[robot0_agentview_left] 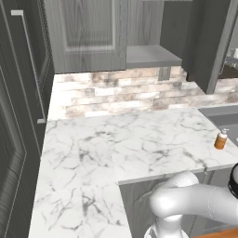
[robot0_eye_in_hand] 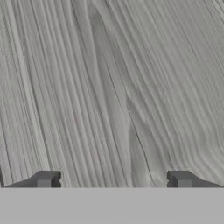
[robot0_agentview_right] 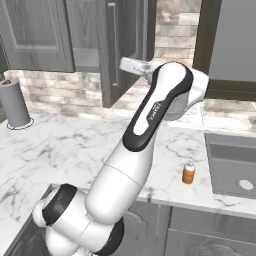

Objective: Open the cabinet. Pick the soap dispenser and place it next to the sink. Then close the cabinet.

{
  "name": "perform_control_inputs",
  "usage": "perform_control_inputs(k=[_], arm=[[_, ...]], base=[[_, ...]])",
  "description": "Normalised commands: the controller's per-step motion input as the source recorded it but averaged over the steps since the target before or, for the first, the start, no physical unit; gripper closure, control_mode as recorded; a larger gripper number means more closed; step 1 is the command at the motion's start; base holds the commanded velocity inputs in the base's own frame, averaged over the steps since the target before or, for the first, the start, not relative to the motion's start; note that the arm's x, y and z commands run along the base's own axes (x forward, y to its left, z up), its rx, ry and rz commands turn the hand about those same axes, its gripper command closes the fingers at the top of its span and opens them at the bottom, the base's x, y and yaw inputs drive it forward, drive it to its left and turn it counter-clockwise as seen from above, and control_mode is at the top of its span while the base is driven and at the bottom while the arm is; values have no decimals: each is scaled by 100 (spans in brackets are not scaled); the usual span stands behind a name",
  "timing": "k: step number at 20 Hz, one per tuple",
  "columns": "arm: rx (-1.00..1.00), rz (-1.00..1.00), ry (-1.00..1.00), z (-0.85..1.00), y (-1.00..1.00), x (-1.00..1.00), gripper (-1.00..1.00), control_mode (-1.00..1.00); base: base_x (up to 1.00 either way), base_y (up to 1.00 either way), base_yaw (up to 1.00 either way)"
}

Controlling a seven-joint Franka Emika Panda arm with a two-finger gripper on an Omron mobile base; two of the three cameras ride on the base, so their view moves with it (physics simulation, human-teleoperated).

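Observation:
The light grey cabinet [robot0_agentview_left: 88,32] stands open, with its bare shelf [robot0_agentview_left: 153,56] showing. One door [robot0_agentview_right: 125,50] hangs swung out over the counter. The orange soap dispenser [robot0_agentview_left: 221,139] with its white pump stands upright on the marble counter, just left of the grey sink [robot0_agentview_left: 223,118]. The right base view has the same soap dispenser [robot0_agentview_right: 188,173] beside the sink [robot0_agentview_right: 232,165]. My arm reaches up to the swung-out door. In the hand view my gripper [robot0_eye_in_hand: 113,179] is open, its fingertips [robot0_eye_in_hand: 46,179] wide apart, close against wood-grain door surface, with nothing between them.
A dark tall cabinet with a long silver bar handle [robot0_agentview_left: 32,69] borders the counter on the left. A grey paper towel roll [robot0_agentview_right: 14,105] stands at the back left of the marble countertop [robot0_agentview_left: 93,153]. A brick backsplash [robot0_agentview_left: 121,90] runs behind.

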Motion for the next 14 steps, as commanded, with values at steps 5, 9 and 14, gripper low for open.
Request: perform_control_inputs(k=[5, 9, 14], arm=[[0, 3, 0, 28, 62, -13, -100, -100], [0, 0, 0, 29, 56, -10, -100, -100], [0, 0, 0, 24, 47, 0, -100, -100]], base=[[0, 0, 0], [0, 0, 0], [0, 0, 0]])
